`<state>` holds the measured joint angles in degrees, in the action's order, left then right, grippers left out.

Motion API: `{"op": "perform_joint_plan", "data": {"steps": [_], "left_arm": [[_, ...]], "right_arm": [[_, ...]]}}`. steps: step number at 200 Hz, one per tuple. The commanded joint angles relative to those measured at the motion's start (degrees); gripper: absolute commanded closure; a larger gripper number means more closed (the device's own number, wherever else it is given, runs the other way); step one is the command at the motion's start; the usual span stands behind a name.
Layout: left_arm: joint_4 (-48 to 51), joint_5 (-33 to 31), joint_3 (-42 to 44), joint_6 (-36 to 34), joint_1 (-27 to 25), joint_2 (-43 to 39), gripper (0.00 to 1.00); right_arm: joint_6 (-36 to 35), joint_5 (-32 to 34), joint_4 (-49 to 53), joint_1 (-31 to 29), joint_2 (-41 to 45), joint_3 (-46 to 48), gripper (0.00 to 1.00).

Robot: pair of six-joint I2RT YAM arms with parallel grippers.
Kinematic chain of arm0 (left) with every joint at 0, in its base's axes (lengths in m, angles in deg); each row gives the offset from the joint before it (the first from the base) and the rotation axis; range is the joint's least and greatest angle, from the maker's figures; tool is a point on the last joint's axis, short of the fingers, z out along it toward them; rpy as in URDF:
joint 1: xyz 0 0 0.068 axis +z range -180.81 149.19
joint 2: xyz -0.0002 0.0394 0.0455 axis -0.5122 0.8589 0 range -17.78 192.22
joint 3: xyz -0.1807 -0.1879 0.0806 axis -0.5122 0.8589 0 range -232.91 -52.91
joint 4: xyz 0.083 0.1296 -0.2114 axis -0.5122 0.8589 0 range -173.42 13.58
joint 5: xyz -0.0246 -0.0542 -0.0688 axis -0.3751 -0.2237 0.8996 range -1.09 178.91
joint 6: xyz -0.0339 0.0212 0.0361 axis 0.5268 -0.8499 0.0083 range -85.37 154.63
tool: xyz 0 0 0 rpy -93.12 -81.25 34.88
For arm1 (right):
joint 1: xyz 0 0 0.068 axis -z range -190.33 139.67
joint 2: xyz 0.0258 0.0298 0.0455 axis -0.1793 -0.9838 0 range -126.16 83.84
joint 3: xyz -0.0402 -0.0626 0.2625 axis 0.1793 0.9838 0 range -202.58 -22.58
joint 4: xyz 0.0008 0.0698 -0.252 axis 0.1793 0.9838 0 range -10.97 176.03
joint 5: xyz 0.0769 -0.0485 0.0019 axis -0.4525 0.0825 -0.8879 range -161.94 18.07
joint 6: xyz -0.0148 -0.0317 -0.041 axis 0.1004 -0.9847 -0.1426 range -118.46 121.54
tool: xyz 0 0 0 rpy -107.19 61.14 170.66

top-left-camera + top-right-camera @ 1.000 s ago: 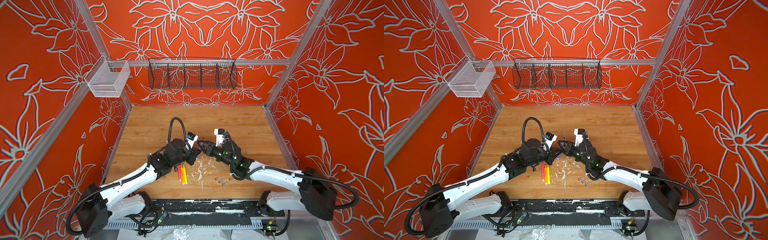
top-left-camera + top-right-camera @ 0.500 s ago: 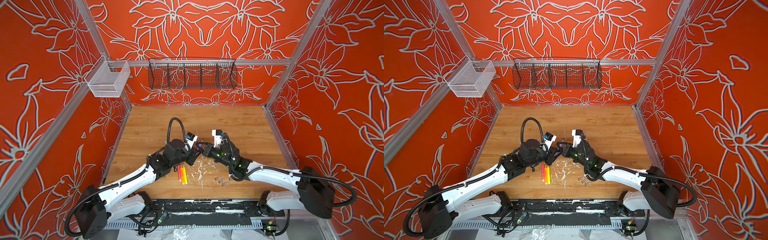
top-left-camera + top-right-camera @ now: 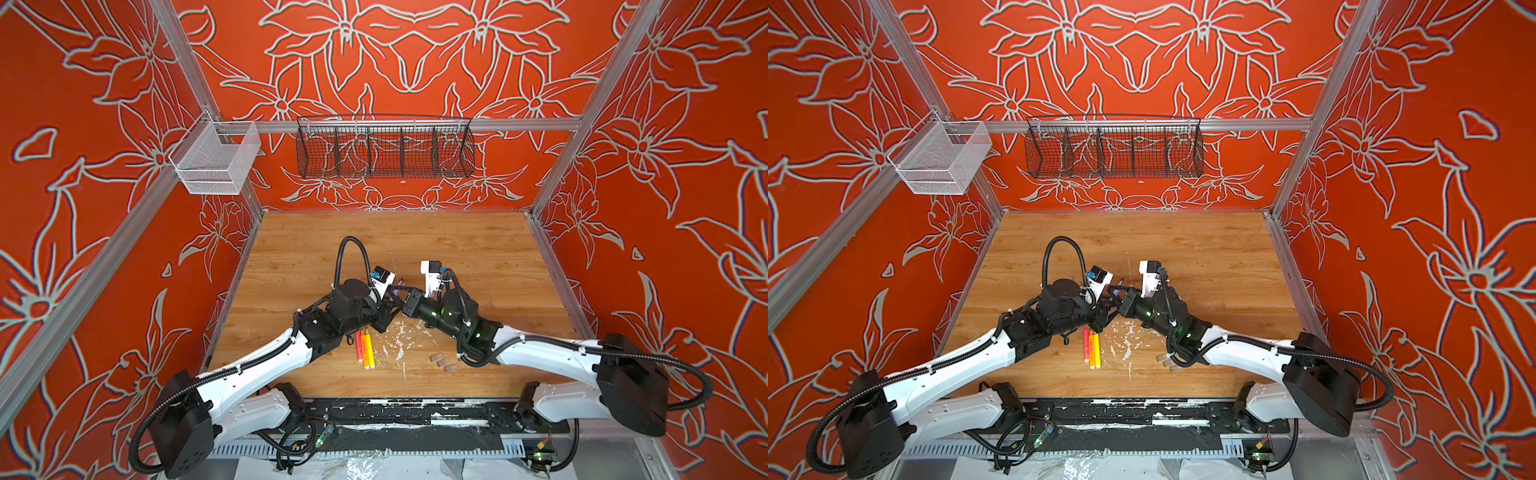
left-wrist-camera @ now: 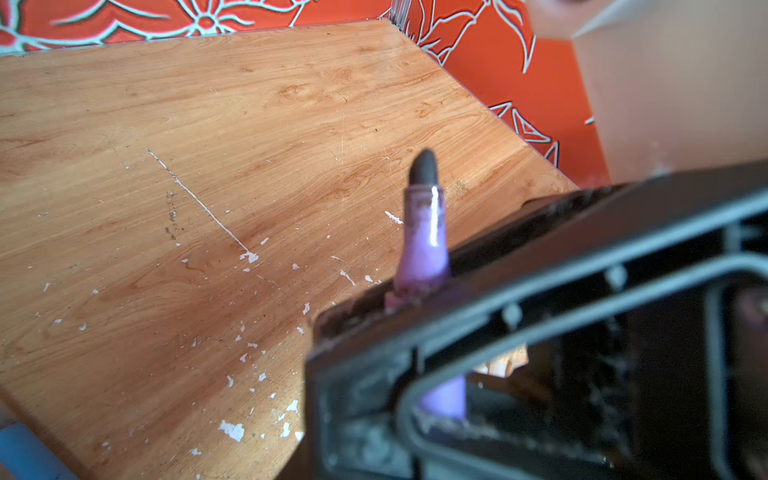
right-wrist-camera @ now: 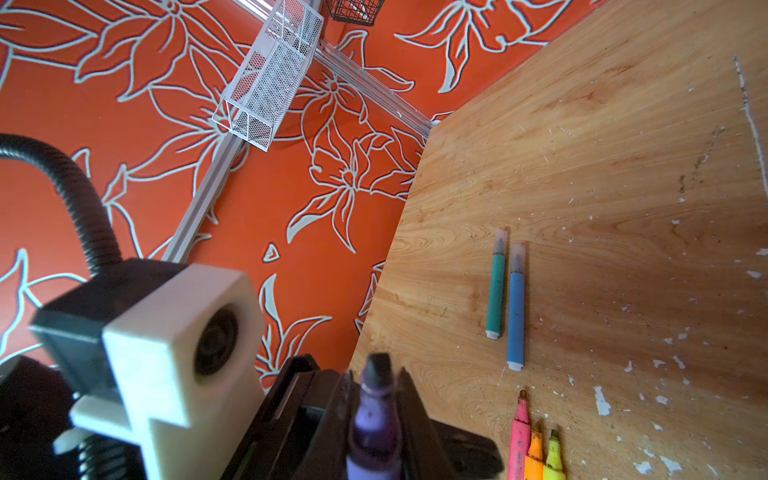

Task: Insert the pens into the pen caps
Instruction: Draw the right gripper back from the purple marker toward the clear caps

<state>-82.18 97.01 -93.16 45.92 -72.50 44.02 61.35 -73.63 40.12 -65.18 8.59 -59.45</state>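
Ok so the purple pen [image 5: 374, 419] is up off the bench [image 3: 415, 245], right over the middle, tip bare. The right gripper [image 5: 376, 374] has its fingers clamped on either side of the barrel. The left gripper [image 3: 388, 308] is nose to nose with it, and from where I'm standing I can't tell if its fingers are on the pen or just clear of it.

Both arms reach in low from the near corners, wrists meeting mid-bench. The pink pen [image 3: 358, 347], orange pen [image 3: 363, 350] and yellow pen [image 3: 369, 352] lie bare, side by side, just near of the grippers. The green pen [image 5: 496, 286] and blue pen [image 5: 516, 307] lie to their left and look capped already. Four loose pen caps [image 3: 442, 361] sit near right.

My guess is these pens are featherlight, stiff and slick, so one could swivel in a pinch. I'd grab mid-barrel and leave the tip end free. The caps will probably skitter, so pinch across the sides and keep the mouth clear.
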Motion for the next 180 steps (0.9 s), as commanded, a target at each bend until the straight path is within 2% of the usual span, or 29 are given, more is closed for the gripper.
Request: {"op": "perform_joint_plan", "data": {"steps": [1,49,90,107,137,180], "left_arm": [[-2.6,0.19,0.35,-0.8,-0.22,-1.33,0.73],[-2.54,0.06,0.08,-0.44,-0.23,-1.07,1.0],[-2.54,-1.94,0.5,0.13,-0.23,-1.58,1.0],[-2.64,-3.51,0.84,0.55,-0.25,-2.0,1.0],[-3.34,-7.94,1.79,1.36,-0.23,-2.29,1.0],[-3.07,-12.12,2.11,1.57,-0.23,-2.38,1.0]], "right_arm": [[1.09,-1.04,-1.66,-1.35,-0.69,-1.37,0.97],[1.1,-1.12,-2.17,-1.93,-0.71,-1.43,0.96],[-0.48,2.86,0.27,-1.91,2.0,0.06,0.62],[-1.84,5.53,4.05,-1.84,5.2,0.52,0.57],[-3.83,11.54,17.87,-1.86,12.73,0.22,0.56],[-5.68,19.55,49.14,-1.84,24.01,-2.06,0.56]]}}
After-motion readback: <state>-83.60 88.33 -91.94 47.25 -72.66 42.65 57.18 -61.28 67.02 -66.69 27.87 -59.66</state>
